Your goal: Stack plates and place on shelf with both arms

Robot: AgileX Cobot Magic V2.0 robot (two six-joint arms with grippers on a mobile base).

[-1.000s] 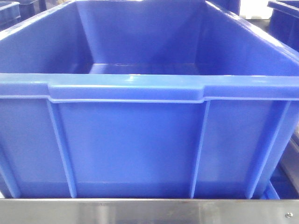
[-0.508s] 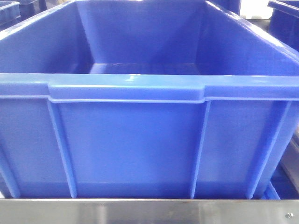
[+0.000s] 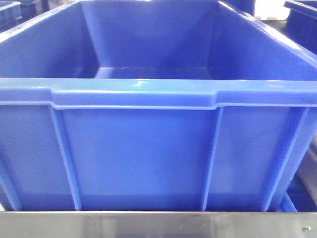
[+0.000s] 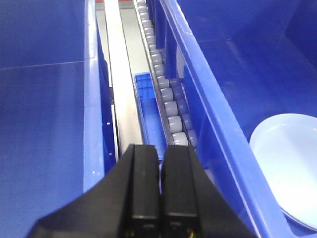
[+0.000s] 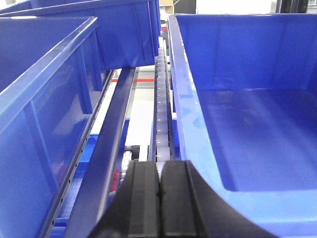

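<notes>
In the front view a big crate (image 3: 133,148) stands just behind the shelf (image 3: 148,225). In the left wrist view a plate (image 4: 292,168) lies in the crate on the right (image 4: 237,74), and a roller track (image 4: 166,94) runs between that crate and the left crate (image 4: 44,99).

Looked like a warehouse or factory sorting line, not a home. Big ribbed blue plastic crates (image 3: 148,148) sat in rows on racking, with a track of grey rollers (image 4: 168,99) running between them, a perforated metal rail (image 5: 106,148) alongside, and a brushed steel ledge (image 3: 148,225) in front.
</notes>
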